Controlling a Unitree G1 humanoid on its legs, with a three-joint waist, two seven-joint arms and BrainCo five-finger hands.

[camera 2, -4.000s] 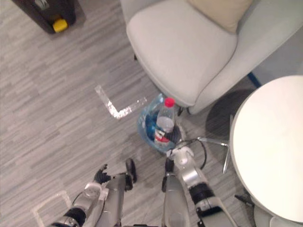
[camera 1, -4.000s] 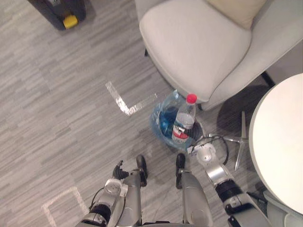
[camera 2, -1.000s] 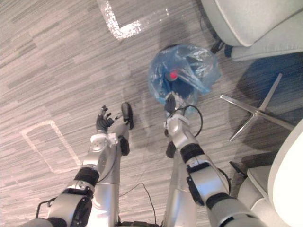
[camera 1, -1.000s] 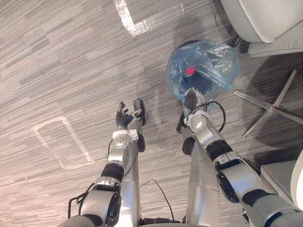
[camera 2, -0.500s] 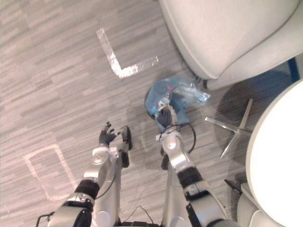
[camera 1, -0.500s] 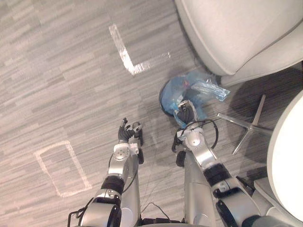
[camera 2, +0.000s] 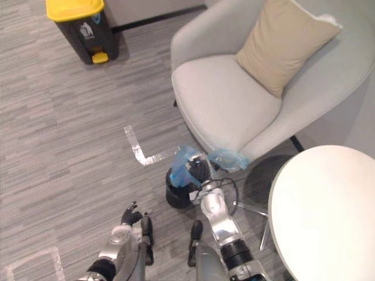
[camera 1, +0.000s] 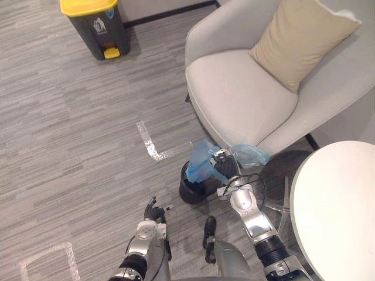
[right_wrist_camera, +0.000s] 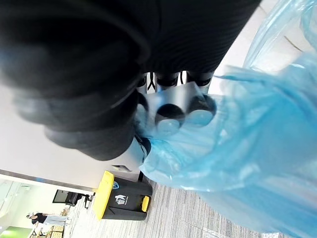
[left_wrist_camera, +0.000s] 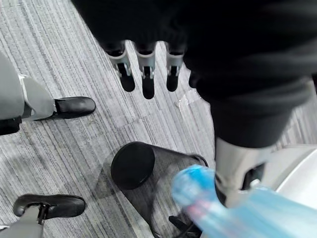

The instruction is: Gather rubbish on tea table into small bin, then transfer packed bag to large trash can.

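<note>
Armchair [camera 1: 246,99]: pale grey, with a beige cushion [camera 1: 299,47] leaning in its corner. Its seat front overhangs the spot where the work is going on.
Tabletop [camera 1: 337,205]: round and white, at the robot's right, well apart from the bag.
Large trash can [camera 1: 94,26]: dark body with a yellow lid, far across the floor. It carries a white pictogram on its front, and no lettering can be read.
Small bin [camera 1: 193,190]: black, standing on the floor just beside the armchair's front edge.
Blue bag [camera 1: 202,164]: thin plastic film, bunched up above the small bin with its lower folds hanging at the bin's mouth. Whether it is fully clear of the bin cannot be told. It is probably light, soft, slippery and easy to tear, so the gathered neck looks the safest hold. The contents cannot be made out.
Right hand [camera 1: 222,167]: fingers [right_wrist_camera: 171,119] curled tight into the bag's gathered plastic.
Left hand [camera 1: 153,212]: low near the floor, fingers [left_wrist_camera: 143,74] straight and released, holding nothing.
</note>
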